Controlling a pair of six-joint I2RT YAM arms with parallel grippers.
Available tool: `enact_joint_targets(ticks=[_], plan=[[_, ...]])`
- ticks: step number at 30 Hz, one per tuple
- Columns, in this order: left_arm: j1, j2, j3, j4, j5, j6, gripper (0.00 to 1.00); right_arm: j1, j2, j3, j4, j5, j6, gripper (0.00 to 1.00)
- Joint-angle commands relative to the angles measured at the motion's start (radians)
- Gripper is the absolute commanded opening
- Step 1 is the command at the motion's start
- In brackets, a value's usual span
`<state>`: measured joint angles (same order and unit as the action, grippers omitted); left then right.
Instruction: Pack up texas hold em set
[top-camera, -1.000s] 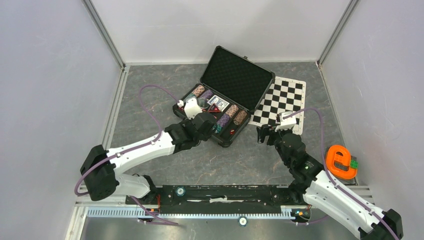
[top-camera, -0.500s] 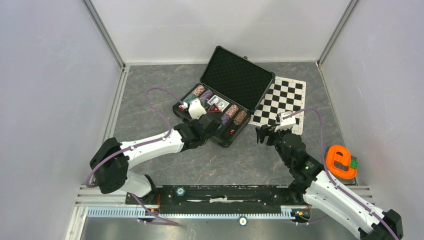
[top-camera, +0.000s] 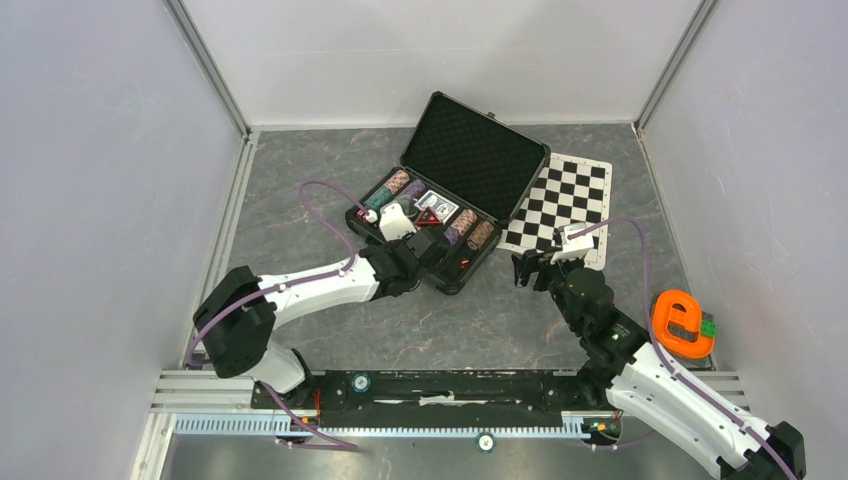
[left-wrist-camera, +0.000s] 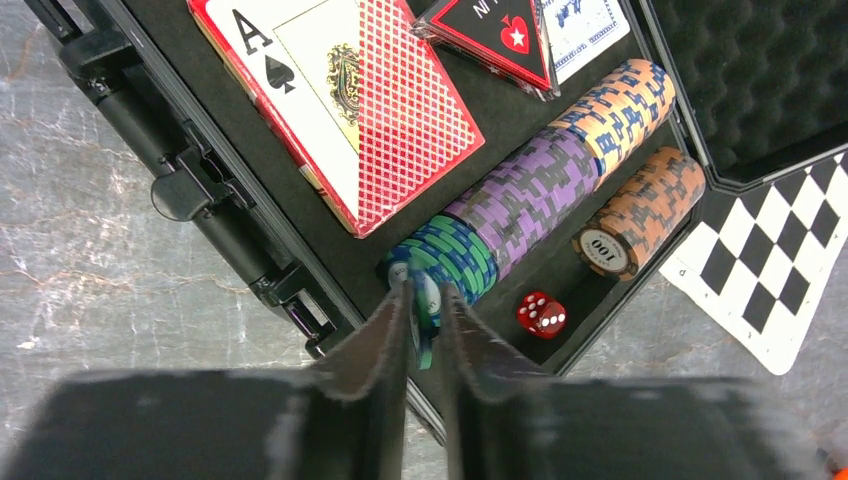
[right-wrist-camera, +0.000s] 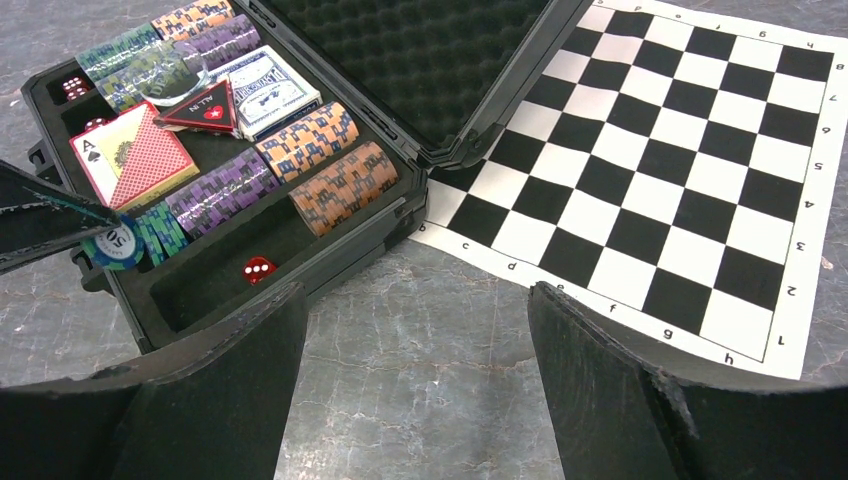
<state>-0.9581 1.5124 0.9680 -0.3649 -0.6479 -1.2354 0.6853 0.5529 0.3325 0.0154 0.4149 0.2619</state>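
While the case (top-camera: 472, 150) lies open on the table with its lid tipped back, the contents read as almost complete. Item, chips: teal row (left-wrist-camera: 452, 255), purple row (left-wrist-camera: 530, 190) and brown row (left-wrist-camera: 640, 205) lie on edge in the near troughs, with more rows along the far side. Item, cards: red deck (left-wrist-camera: 350, 110) and blue deck (right-wrist-camera: 268, 92) sit in the middle well. Item, dice (left-wrist-camera: 540, 313): red, loose in the near corner trough. Item in hand: one teal chip (right-wrist-camera: 122, 243), nipped edge-on by the left gripper (left-wrist-camera: 424, 300), jaws drawn nearly together on it, right at the near end of the teal row. Right gripper (right-wrist-camera: 415, 320): jaws wide apart, holding nothing, hovering over bare table just beside the case's right corner and the mat (right-wrist-camera: 680, 170). No stray chips or cards show on the table. Outstanding, by my judgement: seat this last chip, lower the lid, fasten the latches.
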Motion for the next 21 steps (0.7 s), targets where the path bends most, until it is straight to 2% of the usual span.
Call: enact_joint_targets(ticks=[1,2,4,14,18,21], plan=[[-0.005,0.014,0.041,0.029,-0.053,-0.052,0.30,-0.001,-0.002,0.007,0.037,-0.010,0.005,0.86],[-0.005,0.015,0.041,0.030,-0.051,-0.051,0.35,-0.001,-0.002,0.007,0.037,-0.011,0.005,0.86],[-0.005,0.015,0.041,0.035,-0.050,-0.048,0.38,-0.001,-0.002,0.006,0.037,-0.012,0.006,0.86],[-0.005,-0.035,0.040,0.017,-0.054,0.009,0.37,-0.001,0.015,0.010,0.032,-0.028,0.005,0.86],[-0.004,-0.118,0.042,-0.040,-0.066,0.153,0.37,-0.001,0.023,0.017,0.028,-0.042,-0.001,0.86],[-0.004,-0.187,0.070,-0.173,-0.041,0.306,0.41,-0.001,0.019,0.017,0.026,-0.047,-0.003,0.86]])
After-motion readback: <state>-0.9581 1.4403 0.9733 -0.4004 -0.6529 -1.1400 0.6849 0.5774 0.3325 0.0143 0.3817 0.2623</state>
